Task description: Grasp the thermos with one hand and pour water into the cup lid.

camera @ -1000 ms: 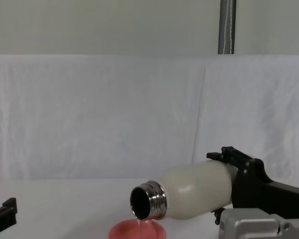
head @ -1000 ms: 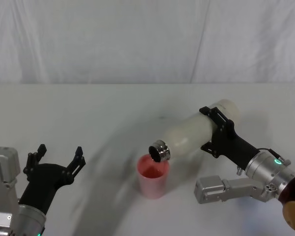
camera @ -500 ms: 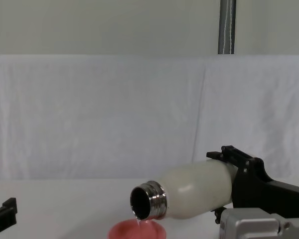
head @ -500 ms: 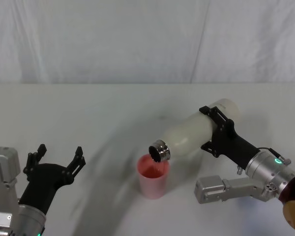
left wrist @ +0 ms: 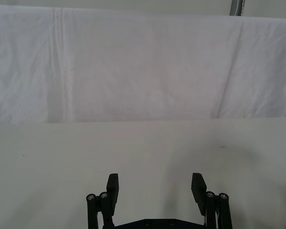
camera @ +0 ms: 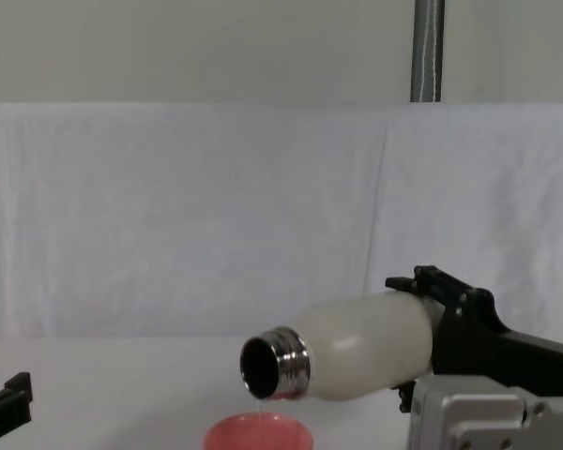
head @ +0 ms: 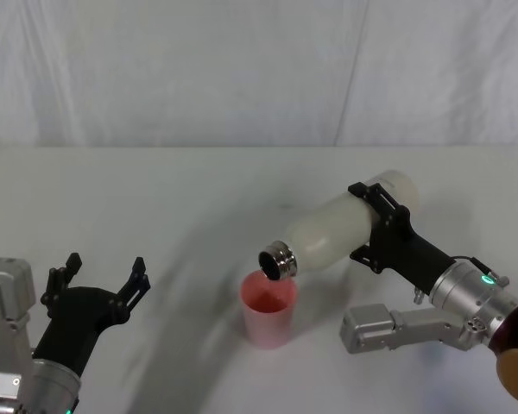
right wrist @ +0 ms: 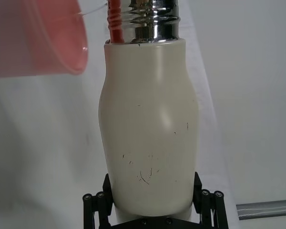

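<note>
The white desk (head: 155,198) spreads wide under the whole scene, draped cloth hanging behind it. Above its middle-right, the thermos (head: 341,228) lies tipped nearly flat in the air, steel neck angled down and toward the robot's left so the mouth sits just over the rim of the cup lid (head: 268,308). The right claw (head: 382,226) is clamped round the thermos near its base, jaws pressed on both sides of the cream body; gripping that far back keeps the claw clear of the spout and the cup. In the chest view a thin thread of water drops from the lip toward the pink cup, so I judge the pour is under way, gently. The cup lid stands upright on the desk, right under the neck. Low on the robot's left, well apart, the left claw (head: 102,272) hovers with jaws spread wide, holding nothing, parked out of the way.
</note>
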### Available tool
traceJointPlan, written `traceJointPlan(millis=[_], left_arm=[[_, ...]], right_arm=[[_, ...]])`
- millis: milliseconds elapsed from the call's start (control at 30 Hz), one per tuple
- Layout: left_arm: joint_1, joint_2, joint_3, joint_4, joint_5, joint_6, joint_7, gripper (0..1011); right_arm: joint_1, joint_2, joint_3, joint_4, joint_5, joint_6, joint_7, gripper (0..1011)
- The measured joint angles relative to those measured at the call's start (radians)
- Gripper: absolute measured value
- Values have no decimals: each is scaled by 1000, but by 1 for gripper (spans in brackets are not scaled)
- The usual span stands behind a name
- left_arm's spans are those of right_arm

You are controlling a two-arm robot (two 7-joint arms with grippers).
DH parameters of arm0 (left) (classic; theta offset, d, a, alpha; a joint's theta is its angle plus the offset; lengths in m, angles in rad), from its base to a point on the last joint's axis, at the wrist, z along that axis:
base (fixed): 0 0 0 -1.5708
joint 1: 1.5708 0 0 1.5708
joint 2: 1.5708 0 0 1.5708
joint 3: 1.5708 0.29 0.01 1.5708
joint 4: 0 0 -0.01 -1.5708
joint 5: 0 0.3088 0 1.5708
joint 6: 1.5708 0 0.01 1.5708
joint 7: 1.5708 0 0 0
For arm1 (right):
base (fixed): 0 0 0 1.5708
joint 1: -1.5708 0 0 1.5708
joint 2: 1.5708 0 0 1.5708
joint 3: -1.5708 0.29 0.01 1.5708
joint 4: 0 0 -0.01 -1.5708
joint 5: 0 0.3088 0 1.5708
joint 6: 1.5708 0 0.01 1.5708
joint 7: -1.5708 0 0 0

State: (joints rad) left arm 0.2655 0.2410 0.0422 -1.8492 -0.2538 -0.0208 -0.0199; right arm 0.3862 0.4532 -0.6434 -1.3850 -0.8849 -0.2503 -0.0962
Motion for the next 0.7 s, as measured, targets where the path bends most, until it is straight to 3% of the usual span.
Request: traceJointPlan(millis=[367,700], left_arm=[[0,0,0,0,0,0,0,1001],[0,0,0,0,0,0,0,1001]], right_arm=[[-16,-4,27,-30,67,-18,36,956],[-62,-47,113,-65,282,-49,117,956]])
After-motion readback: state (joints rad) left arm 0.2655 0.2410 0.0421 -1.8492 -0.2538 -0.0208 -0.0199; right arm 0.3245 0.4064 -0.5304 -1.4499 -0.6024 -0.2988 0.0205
